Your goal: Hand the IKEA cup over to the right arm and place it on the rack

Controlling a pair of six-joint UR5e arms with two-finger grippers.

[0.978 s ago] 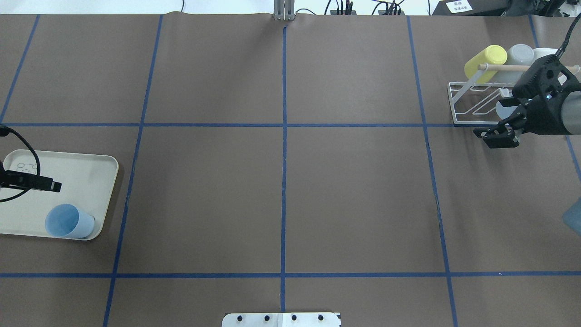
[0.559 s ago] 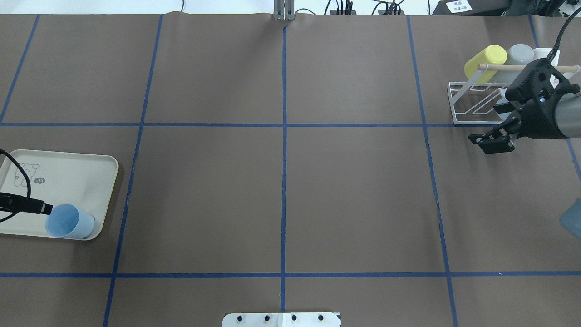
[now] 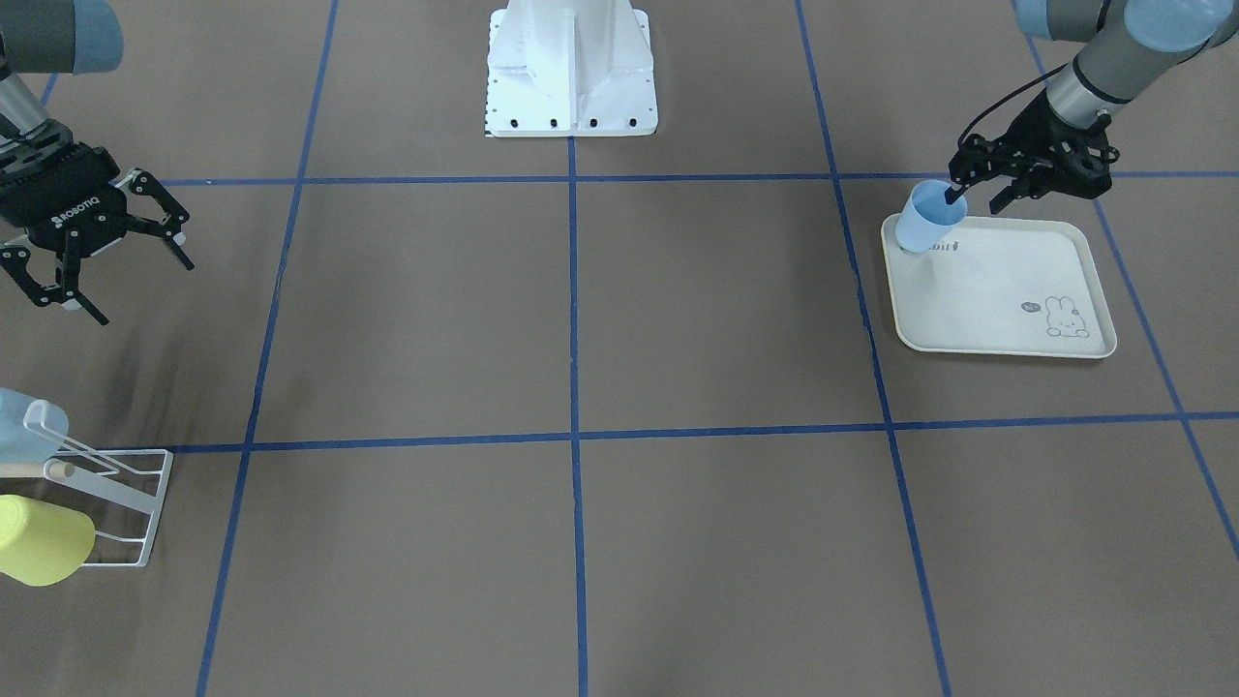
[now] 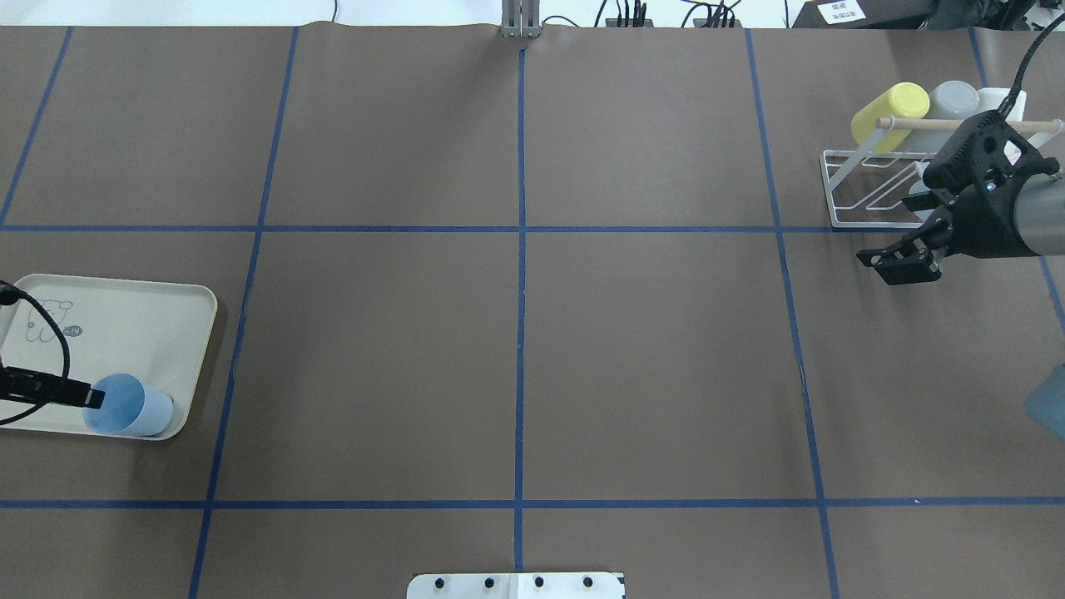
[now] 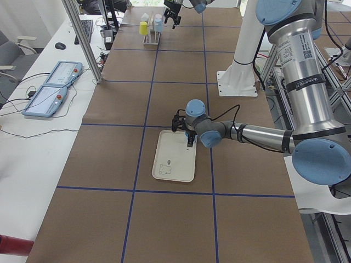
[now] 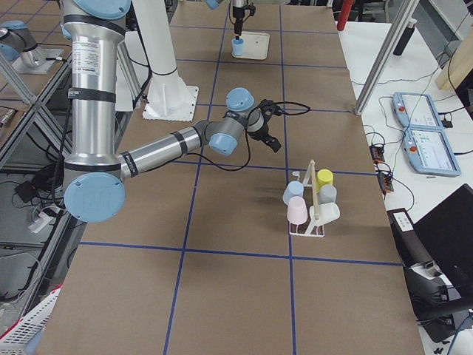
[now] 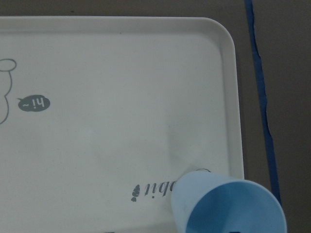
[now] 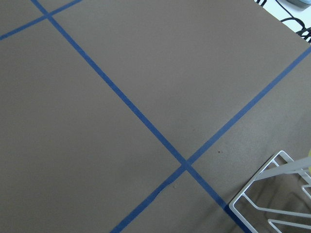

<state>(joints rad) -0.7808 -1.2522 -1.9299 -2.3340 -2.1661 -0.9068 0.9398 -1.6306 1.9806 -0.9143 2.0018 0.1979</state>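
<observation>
I have the blue cup [image 4: 133,408] standing mouth up on the cream tray [image 4: 141,316], in the corner that reads 5 o'clock from the overhead camera. The tray itself lies at about 9 o'clock on the table [image 4: 516,349].

The left gripper [image 3: 976,198] is at the cup's rim. One of its fingers [image 3: 953,194] dips into the mouth and the other sits outside, with a clear gap between them, so nothing is clamped. I cannot tell whether either finger touches the cup wall. On my left wrist feed the cup's mouth fills the 5 o'clock corner.

Well apart, at about 2 o'clock on the overhead view, is the white wire rack [image 4: 865,187], with a yellow cup [image 4: 890,112] and a paler one hung along its far side. The right gripper [image 3: 145,292] hovers just off the rack's 5 o'clock side, fingers spread wide and holding nothing.
</observation>
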